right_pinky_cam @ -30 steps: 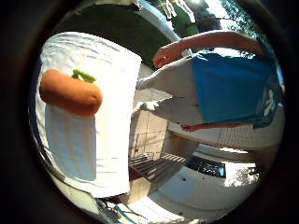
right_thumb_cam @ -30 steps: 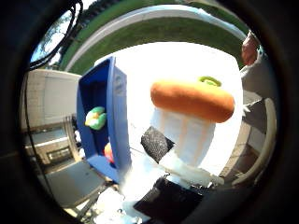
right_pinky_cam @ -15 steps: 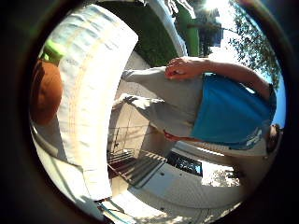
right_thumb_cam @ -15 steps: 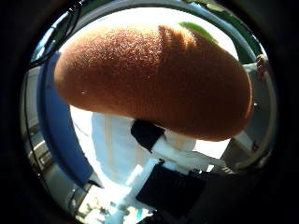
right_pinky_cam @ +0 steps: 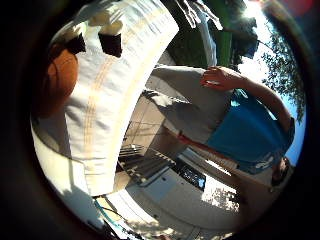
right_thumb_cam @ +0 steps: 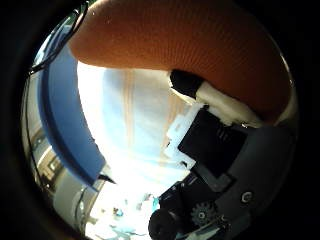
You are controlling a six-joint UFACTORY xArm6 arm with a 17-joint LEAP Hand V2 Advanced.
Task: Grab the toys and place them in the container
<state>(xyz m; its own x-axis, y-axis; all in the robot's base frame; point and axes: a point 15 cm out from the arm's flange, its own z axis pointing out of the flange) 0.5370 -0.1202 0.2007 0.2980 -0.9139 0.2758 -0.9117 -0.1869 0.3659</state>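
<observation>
An orange carrot toy (right_thumb_cam: 170,45) lies on the white cloth-covered table (right_thumb_cam: 130,130) and fills much of the right thumb side palm view, close to the palm. My hand (right_thumb_cam: 225,150) is right over it, and a black and white finger (right_thumb_cam: 190,85) curls in against its side. In the right little finger side palm view the carrot (right_pinky_cam: 55,80) shows beside the table cloth (right_pinky_cam: 110,110), with black fingertips (right_pinky_cam: 110,43) curled over just past it. The blue container (right_thumb_cam: 55,110) stands on the table beside the carrot. Its inside is hidden.
The table's edge (right_pinky_cam: 100,185) drops off to a paved floor with a dark grate (right_pinky_cam: 150,165). Grass and trees lie beyond.
The hand has come down closer onto the carrot, which now fills more of the thumb side view. The fingers have curled in, and fingertips now show past the carrot in the little finger side view.
</observation>
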